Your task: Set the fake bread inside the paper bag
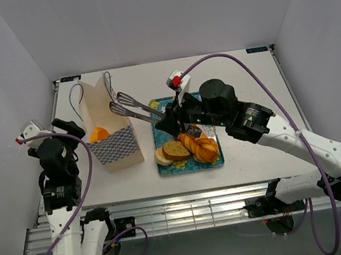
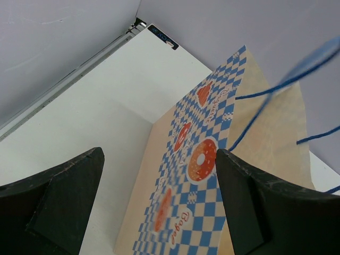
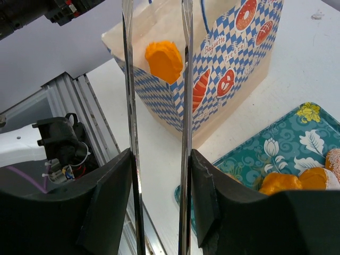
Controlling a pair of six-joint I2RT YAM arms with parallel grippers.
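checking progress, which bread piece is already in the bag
The orange piece inside the paper bag; the twisted loaf and the slices all lie on the teal tray, outside it.

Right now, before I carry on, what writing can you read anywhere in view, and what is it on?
"Baguette": on the paper bag, checked side, right wrist view.
"Pretzel": just below it.
"Bagel": low on the bag's checked side, left wrist view, slightly blurred.
Script near the top of that side: too blurred to read.
Print on the black label at the far edge: too small to read.
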